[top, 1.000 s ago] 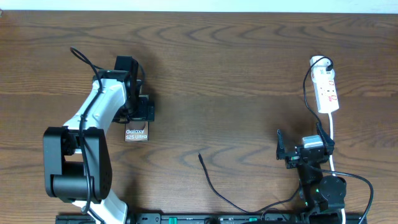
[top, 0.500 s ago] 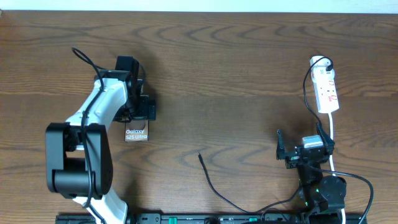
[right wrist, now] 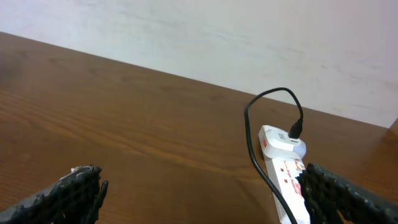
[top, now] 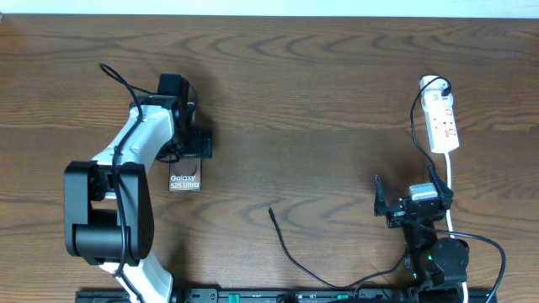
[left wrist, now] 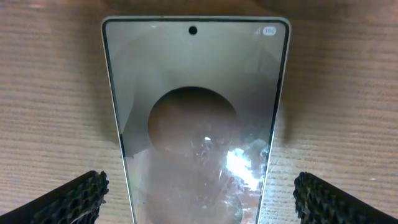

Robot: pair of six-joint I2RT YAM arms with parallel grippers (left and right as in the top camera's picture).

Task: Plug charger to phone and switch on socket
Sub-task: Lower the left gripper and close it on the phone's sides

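Observation:
The phone (top: pixel 185 181) lies flat on the wood at the left, its white lettering facing up. My left gripper (top: pixel 189 155) hovers over its far end, open. In the left wrist view the glossy phone (left wrist: pixel 196 112) fills the middle and both fingers (left wrist: pixel 78 198) stand apart from its edges. The charger (top: pixel 286 248) trails across the table, its plug tip (top: pixel 271 211) lying loose near the centre. The socket (top: pixel 443 120) sits at the far right. My right gripper (top: pixel 408 188) is open below it with nothing between the jaws. From the right wrist, the socket (right wrist: pixel 281 167) shows ahead.
A black cable (right wrist: pixel 264 134) loops up into the plug at the socket's far end. A white cord (top: pixel 450 189) runs from the socket down past the right arm. A pale wall (right wrist: pixel 217 37) borders the table's far edge.
The left arm has swung slightly, carrying its gripper a little towards the table's far edge over the phone. Phone, charger, socket and right arm have not moved.

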